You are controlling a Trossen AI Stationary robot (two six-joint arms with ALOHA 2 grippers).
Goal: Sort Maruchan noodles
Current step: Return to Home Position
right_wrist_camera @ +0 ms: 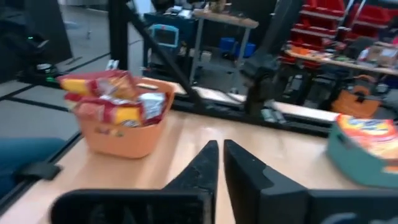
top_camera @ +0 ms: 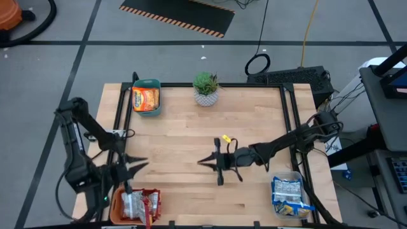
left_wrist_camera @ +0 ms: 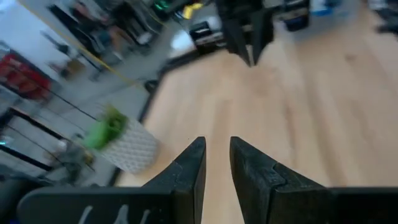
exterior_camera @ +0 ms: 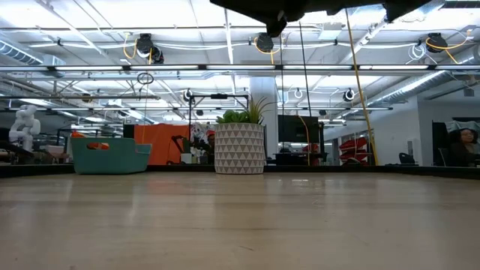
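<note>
Standing by the table (top_camera: 191, 121), I see Maruchan noodles (top_camera: 145, 99) lying sorted in three bins: light, crinkly, slippery packets, best pinched at an edge seam. Right gripper (top_camera: 205, 161) hovers mid-table, nearly closed and empty; left gripper (top_camera: 141, 166) is narrow, empty.

Smooth pale wood table (top_camera: 191, 133), glossy crinkly plastic noodle packets (top_camera: 145, 98).

Beyond my wooden table (top_camera: 191, 133) lay grey floor (top_camera: 95, 57) with a striped mat (top_camera: 178, 16); ceiling lights (exterior_camera: 225, 56) glared overhead.
</note>
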